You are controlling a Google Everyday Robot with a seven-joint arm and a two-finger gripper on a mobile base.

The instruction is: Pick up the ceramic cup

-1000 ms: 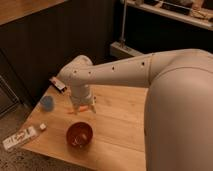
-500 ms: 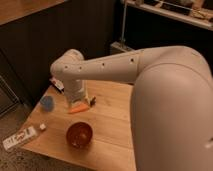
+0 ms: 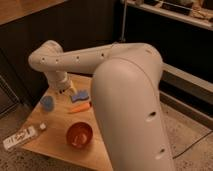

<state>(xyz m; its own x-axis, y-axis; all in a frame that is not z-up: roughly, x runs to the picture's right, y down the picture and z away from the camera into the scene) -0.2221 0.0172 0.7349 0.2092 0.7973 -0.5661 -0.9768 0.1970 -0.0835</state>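
Observation:
The ceramic cup (image 3: pixel 47 102) is small, light blue and cylindrical. It stands upright near the left side of the wooden table (image 3: pixel 56 121). My white arm reaches across from the right and bends down at the back of the table. My gripper (image 3: pixel 64 89) hangs just right of and behind the cup, well above the tabletop and apart from the cup. The reddish-brown bowl (image 3: pixel 79 135) sits near the table's front edge.
A blue sponge-like block (image 3: pixel 80 95) and an orange carrot-shaped object (image 3: pixel 80 107) lie right of the gripper. A white bottle (image 3: pixel 22 137) lies at the table's front left corner. A dark wall stands behind; my arm's large body hides the table's right side.
My arm has swung left across the table over the second, bringing the gripper from near the orange object to beside the cup. The objects on the table have not moved.

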